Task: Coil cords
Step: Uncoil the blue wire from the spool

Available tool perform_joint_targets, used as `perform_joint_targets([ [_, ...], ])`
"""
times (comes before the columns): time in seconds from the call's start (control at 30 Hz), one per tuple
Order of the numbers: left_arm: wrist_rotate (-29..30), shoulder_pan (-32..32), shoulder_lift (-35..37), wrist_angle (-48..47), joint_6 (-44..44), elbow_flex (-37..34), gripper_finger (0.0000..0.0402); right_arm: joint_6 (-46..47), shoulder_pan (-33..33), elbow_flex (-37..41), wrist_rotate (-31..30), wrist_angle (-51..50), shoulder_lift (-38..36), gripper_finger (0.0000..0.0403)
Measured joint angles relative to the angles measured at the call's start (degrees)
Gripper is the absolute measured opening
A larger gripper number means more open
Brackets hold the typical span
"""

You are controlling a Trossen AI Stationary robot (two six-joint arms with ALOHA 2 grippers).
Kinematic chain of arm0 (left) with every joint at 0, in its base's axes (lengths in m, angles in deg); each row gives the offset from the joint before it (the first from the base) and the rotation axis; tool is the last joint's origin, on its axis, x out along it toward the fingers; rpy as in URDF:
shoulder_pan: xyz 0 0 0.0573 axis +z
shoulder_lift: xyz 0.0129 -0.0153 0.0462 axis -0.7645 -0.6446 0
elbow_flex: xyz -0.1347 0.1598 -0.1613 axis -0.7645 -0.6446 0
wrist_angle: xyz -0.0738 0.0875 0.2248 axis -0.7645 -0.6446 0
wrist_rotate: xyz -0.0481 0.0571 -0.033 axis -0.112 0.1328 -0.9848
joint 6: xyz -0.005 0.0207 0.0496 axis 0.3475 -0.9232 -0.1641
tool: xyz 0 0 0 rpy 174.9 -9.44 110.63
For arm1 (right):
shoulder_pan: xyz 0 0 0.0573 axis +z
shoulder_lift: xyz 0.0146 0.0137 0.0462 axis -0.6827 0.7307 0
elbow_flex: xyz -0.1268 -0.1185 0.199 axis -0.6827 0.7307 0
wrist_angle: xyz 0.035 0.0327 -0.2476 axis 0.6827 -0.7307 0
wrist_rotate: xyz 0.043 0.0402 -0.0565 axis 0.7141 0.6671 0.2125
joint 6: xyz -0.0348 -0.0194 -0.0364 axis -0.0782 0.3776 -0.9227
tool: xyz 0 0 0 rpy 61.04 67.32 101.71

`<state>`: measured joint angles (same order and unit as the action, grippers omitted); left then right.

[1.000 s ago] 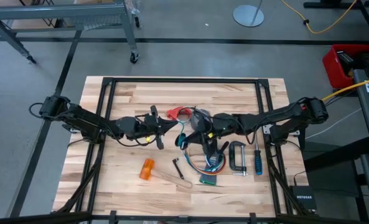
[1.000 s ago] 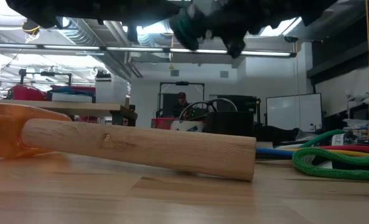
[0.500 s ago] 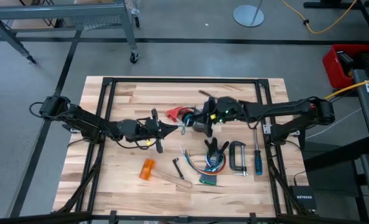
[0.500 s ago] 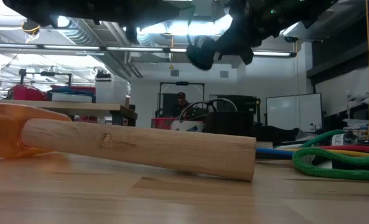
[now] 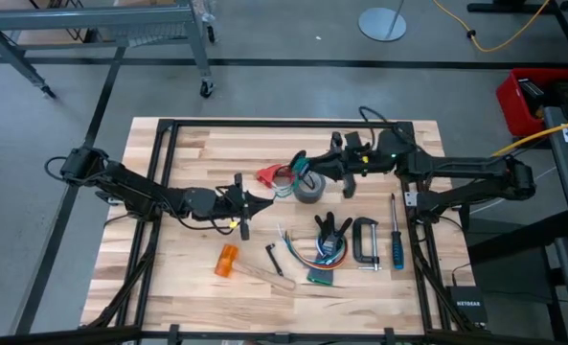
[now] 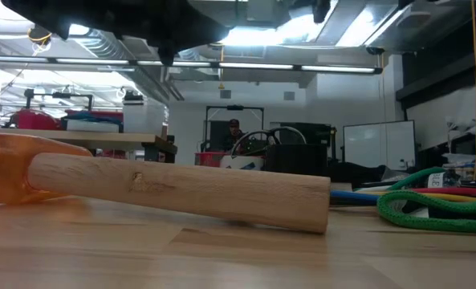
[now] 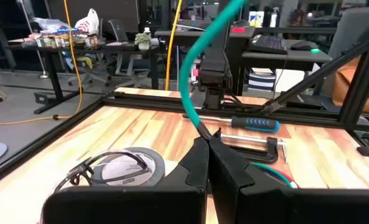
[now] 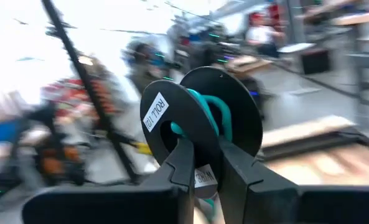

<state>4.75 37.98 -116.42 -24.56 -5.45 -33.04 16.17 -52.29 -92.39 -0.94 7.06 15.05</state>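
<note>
Since a moment ago, your right gripper (image 5: pixel 301 165) swung up from the table's middle toward the far side. It was clamped on a small black spool (image 8: pixel 200 127) with green cord (image 7: pixel 200 68) wound on it. Your left gripper (image 5: pixel 267 200) stayed near the middle, fingers pressed together, pinching that same green cord. The cord stretched between them, close to the red piece (image 5: pixel 268 174) and the grey tape roll (image 5: pixel 308 189). I think you were winding cord onto the spool. More cords (image 5: pixel 314 255) lay loose nearer you, not coiled yet.
</note>
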Motion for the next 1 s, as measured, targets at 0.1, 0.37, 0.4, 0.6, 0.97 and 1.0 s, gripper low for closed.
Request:
perform_joint_targets([
  [0.1, 0.00, 0.74, 0.00, 0.23, 0.02, 0.00, 0.0000, 2.13, 1.94, 0.00, 2.62, 1.51, 0.31, 0.0043],
  [0.37, 0.00, 3.98, 0.00, 0.44, 0.05, 0.00, 0.0000, 2.27, 10.07, 0.00, 3.85, 0.24, 4.00, 0.0043],
  [0.4, 0.01, 4.40, 0.00, 0.46, 0.05, 0.00, 0.0000, 2.27, 11.25, 0.00, 3.87, 0.18, 4.77, 0.0043],
  [0.6, -0.06, 7.45, 0.00, 1.27, 0.74, 0.00, 0.0000, 2.23, 16.93, 0.02, 3.78, -0.17, 10.12, 0.0043],
  [0.97, 0.13, 11.65, 0.00, 7.60, 1.33, 0.00, 0.0000, 2.25, 21.67, 0.02, 2.03, -9.31, 18.80, 0.0044],
  [1.0, 0.14, 11.88, 0.00, 7.99, 1.33, 0.00, 0.0000, 2.25, 21.64, 0.02, 1.15, -10.92, 19.28, 0.0044],
])
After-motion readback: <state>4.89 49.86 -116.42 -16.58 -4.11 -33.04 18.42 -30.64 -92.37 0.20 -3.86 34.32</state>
